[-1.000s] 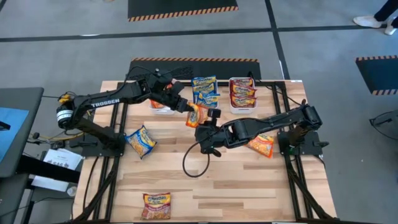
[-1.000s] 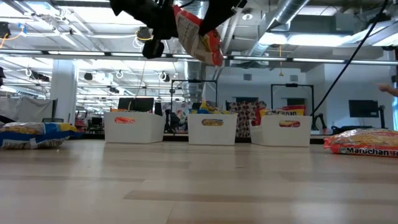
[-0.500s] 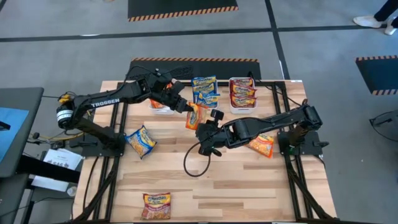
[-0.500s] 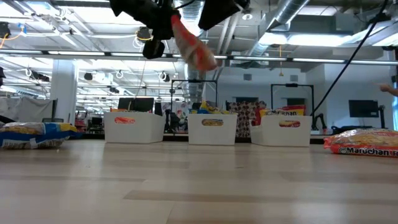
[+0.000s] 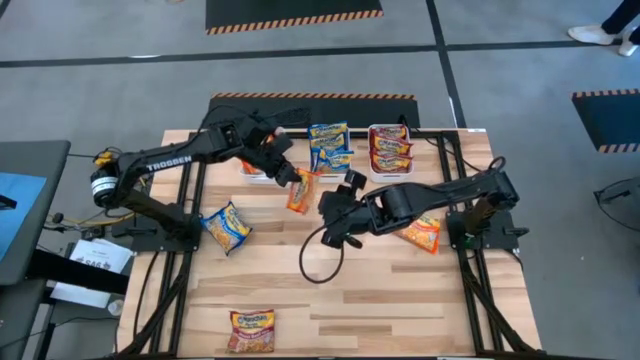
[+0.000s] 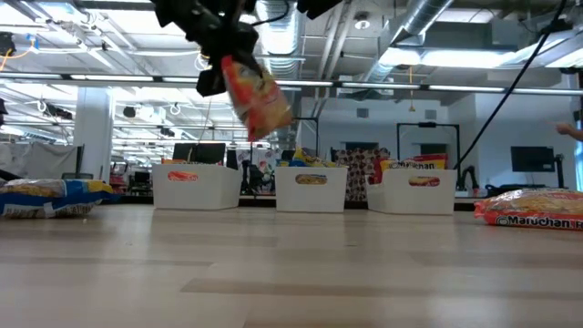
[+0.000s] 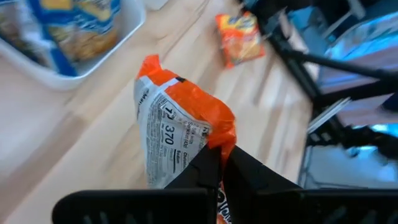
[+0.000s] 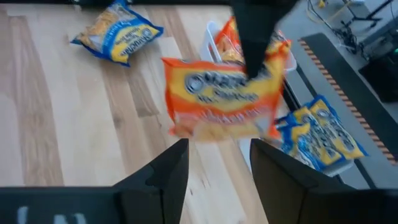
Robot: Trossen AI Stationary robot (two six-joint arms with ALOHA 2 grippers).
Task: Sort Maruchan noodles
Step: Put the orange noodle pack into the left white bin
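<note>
**Handoff done: the left arm has the packet**

Left gripper (image 5: 287, 176) now clenches the glossy orange Maruchan noodle packet (image 5: 298, 191) alone, above the wooden counter (image 5: 400, 290). Right gripper (image 5: 333, 200) has let go, fingers spread. Next, likely the orange-filled white plastic bin (image 5: 256, 171).

Low cam: my left end effector (image 6: 225, 56) is up high, clamped on the top edge of a glossy orange rectangular plastic ramen packet (image 6: 256, 98). The packet hangs tilted in the air, well above the light wood worktop (image 6: 291, 273).

Right end effector (image 6: 321, 6) is only a dark shape at the top edge; grip state not readable.

Along the far side stand three white rectangular plastic bins: left (image 6: 195, 187), middle (image 6: 311, 189), right (image 6: 418, 192), with packets visible in them.

A blue-and-yellow packet (image 6: 50, 197) lies flat at the left edge. An orange Maruchan packet (image 6: 533, 208) lies flat at the right edge.
</note>
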